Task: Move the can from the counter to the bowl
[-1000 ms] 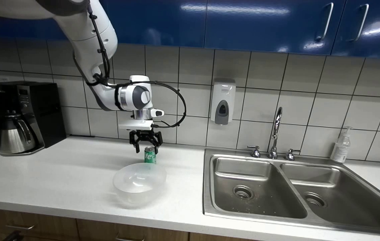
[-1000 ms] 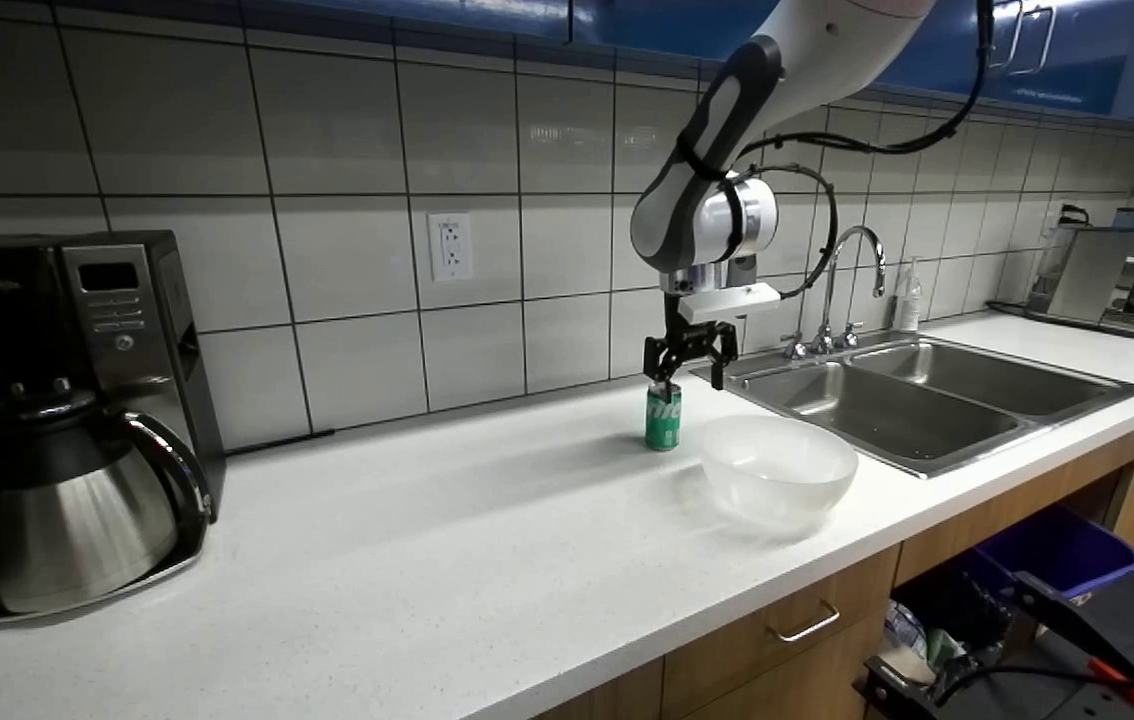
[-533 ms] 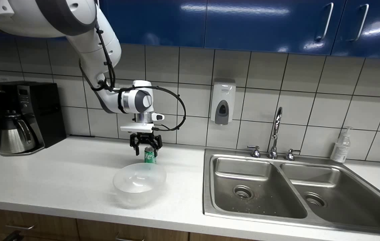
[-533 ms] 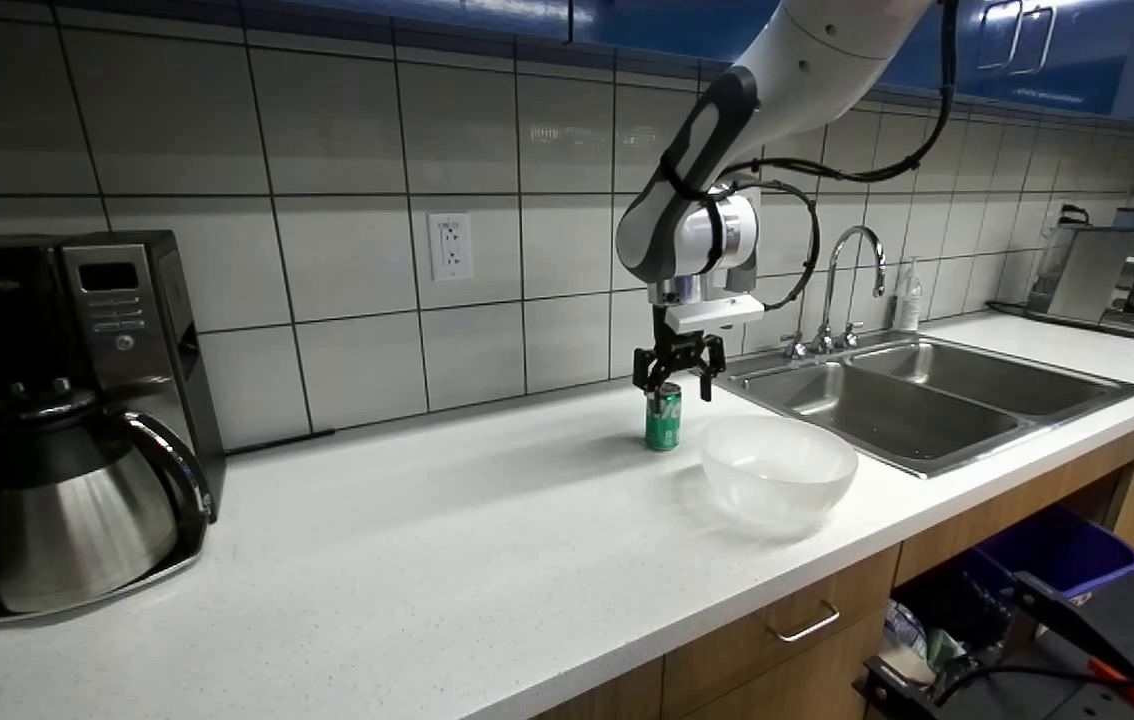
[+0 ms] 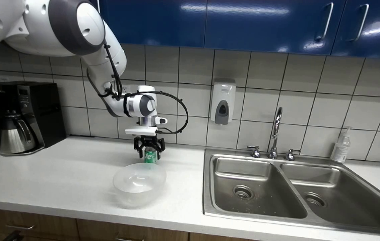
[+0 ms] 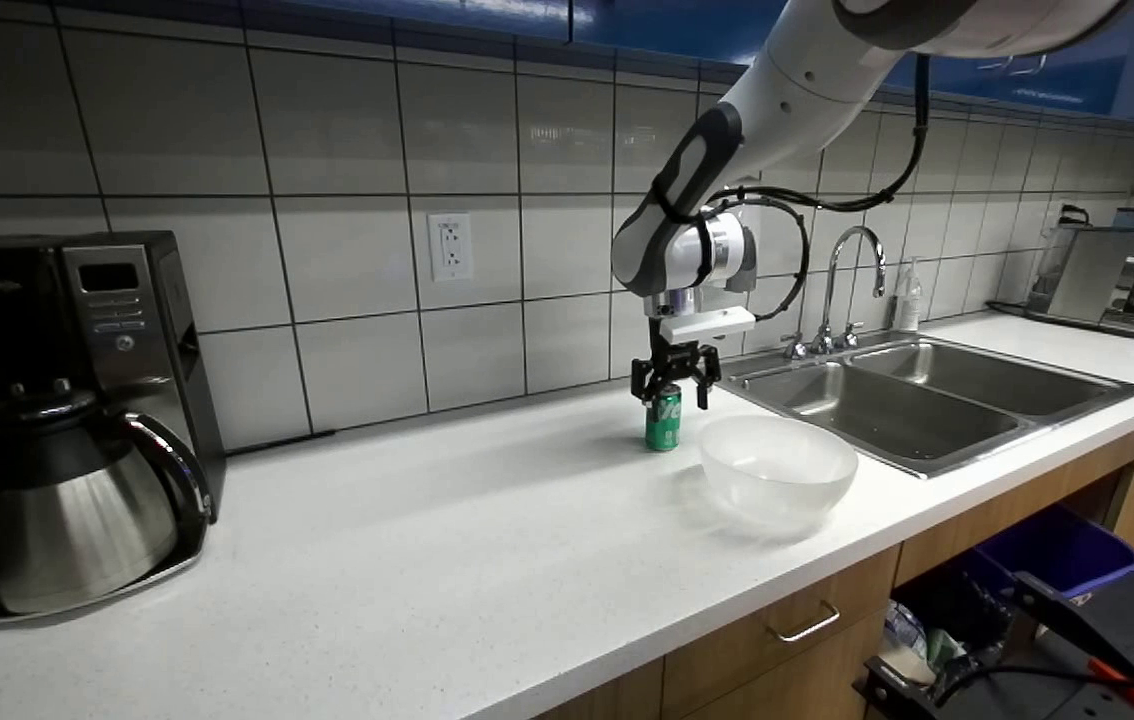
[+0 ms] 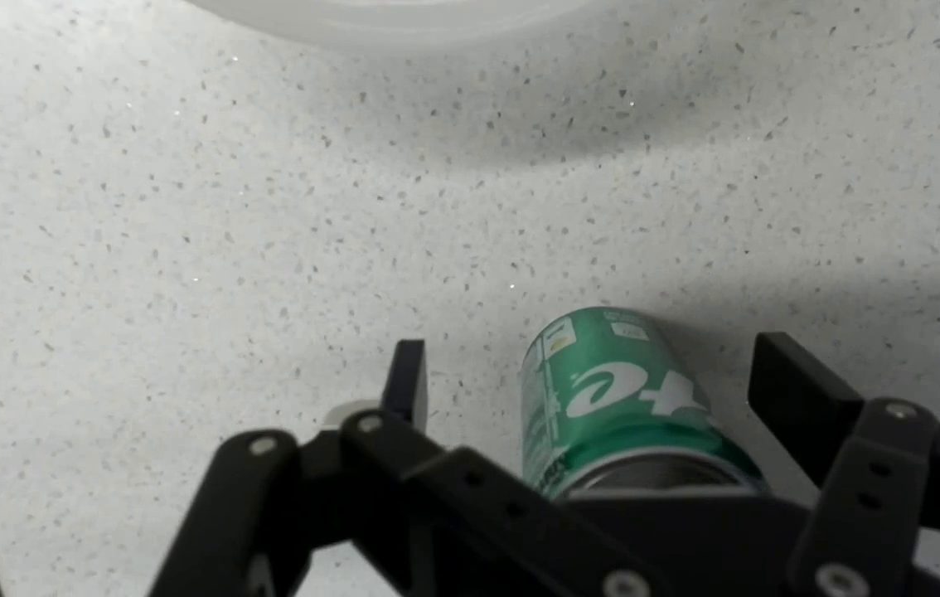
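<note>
The green can (image 5: 150,159) with a silvery top stands upright on the white counter (image 5: 66,177); it also shows in an exterior view (image 6: 663,432) and in the wrist view (image 7: 611,385). My gripper (image 5: 149,156) is open, pointing down over the can's upper part. In the wrist view the open fingers (image 7: 590,373) stand either side of the can, with a gap on each side; the gripper body hides part of its top. The clear bowl (image 5: 131,195) is close beside the can, and its edge (image 7: 412,21) shows at the top of the wrist view.
A steel double sink (image 5: 290,185) with a faucet (image 5: 275,134) is set into the counter on the bowl's far side from the coffee maker (image 6: 137,300). The tiled wall (image 6: 347,260) rises behind the can, with a soap dispenser (image 5: 223,102) on it.
My gripper has moved down, and its open fingers have come lower around the can's top. The can and the bowl have not moved.
</note>
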